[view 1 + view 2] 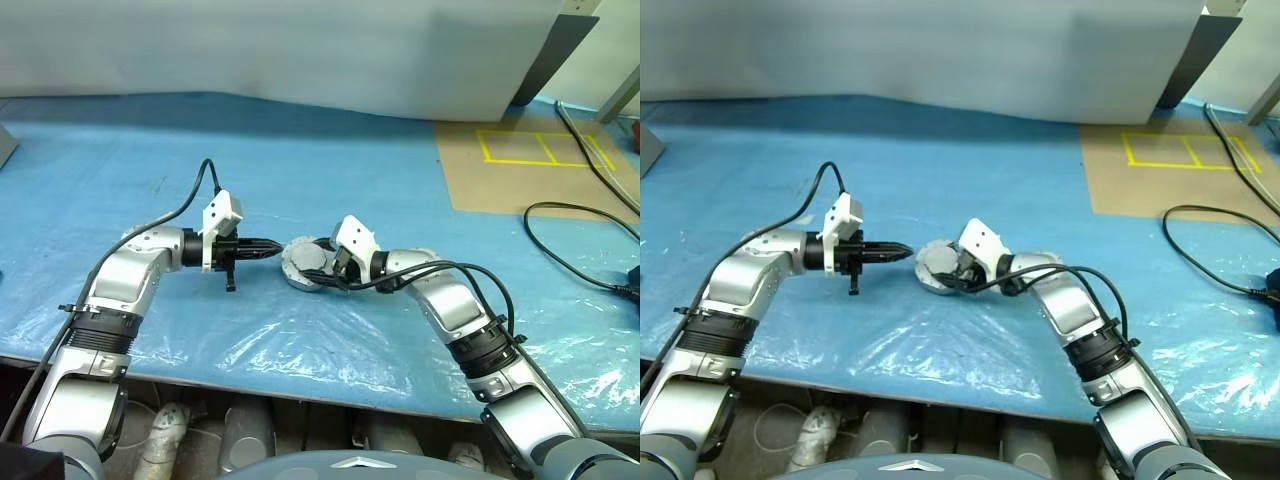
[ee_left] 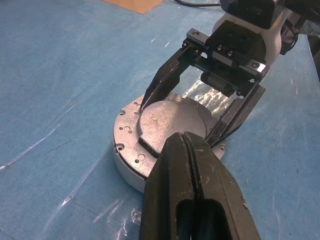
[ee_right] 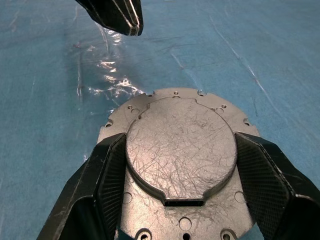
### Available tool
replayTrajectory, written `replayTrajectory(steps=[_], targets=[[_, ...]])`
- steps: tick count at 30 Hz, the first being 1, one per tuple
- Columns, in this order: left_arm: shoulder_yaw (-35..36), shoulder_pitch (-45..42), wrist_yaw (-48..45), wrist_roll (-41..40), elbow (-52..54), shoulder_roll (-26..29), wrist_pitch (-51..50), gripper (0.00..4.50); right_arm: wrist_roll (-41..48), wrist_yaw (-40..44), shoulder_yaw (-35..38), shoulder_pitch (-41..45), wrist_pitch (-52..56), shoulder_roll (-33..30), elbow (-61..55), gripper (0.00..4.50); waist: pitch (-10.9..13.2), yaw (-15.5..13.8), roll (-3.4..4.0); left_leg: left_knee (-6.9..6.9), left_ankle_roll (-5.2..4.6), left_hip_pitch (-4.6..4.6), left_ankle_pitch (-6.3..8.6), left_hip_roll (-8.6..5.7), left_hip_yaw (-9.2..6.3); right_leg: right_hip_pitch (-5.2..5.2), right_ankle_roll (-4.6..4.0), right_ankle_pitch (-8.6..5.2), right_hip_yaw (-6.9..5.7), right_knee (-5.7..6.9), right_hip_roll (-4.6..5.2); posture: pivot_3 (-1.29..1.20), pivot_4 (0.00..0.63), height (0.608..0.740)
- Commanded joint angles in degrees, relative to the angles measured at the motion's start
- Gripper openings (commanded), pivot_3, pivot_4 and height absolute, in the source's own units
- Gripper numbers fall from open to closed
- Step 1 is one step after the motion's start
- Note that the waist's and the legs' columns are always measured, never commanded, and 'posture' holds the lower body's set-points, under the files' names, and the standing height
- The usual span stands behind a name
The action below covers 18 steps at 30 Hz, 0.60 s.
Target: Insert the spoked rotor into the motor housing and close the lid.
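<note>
No writing I can read; one lid (image 3: 181, 150) on one housing (image 2: 129, 150), right end effector (image 3: 180, 180) closed on it, left end effector (image 2: 192, 165) closed, empty

A blue plastic sheet (image 1: 300, 160) covers the table, wrinkled and glinting. A brown cardboard panel (image 1: 520, 170) with yellow tape lines (image 1: 540, 148) lies at its far right. Black cables (image 1: 580, 250) trail beside the cardboard. A white wall (image 1: 300, 50) rises behind.
</note>
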<state>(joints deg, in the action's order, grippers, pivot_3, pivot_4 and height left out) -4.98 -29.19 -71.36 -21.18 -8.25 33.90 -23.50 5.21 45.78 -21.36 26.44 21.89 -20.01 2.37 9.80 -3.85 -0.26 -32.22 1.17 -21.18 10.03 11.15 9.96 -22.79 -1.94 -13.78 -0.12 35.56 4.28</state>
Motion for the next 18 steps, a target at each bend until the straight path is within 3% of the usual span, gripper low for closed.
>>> replayTrajectory(steps=[1,7,18], targets=[[-0.3,-0.9,0.0,-0.1,1.7,-0.2,0.6,0.0,-3.2,-1.2,-2.3,-2.8,2.2,-0.6,5.1,2.96,0.0,0.0,-0.01,0.02,-0.02,0.07,0.01,-0.01,0.0,0.06,0.01,-0.01,0.02,-0.01,0.0,0.0,0.15,0.74],[-1.5,-3.1,1.3,1.0,-0.4,-3.0,2.2,0.0,-1.5,-3.8,1.5,0.6,8.6,1.7,6.9,2.96,-0.1,0.1,-0.07,0.03,-0.1,0.18,0.06,-0.01,0.0,0.08,0.0,0.0,0.08,0.02,0.0,0.0,0.15,0.74],[-2.2,-3.8,1.3,2.2,-2.4,-4.6,4.0,0.0,-8.9,-4.4,-5.5,-2.0,3.2,-3.1,8.1,2.96,-0.2,-0.1,0.02,0.14,-0.11,0.19,0.07,-0.02,0.0,0.09,-0.01,0.01,0.11,-0.15,0.01,0.0,0.15,0.74]])
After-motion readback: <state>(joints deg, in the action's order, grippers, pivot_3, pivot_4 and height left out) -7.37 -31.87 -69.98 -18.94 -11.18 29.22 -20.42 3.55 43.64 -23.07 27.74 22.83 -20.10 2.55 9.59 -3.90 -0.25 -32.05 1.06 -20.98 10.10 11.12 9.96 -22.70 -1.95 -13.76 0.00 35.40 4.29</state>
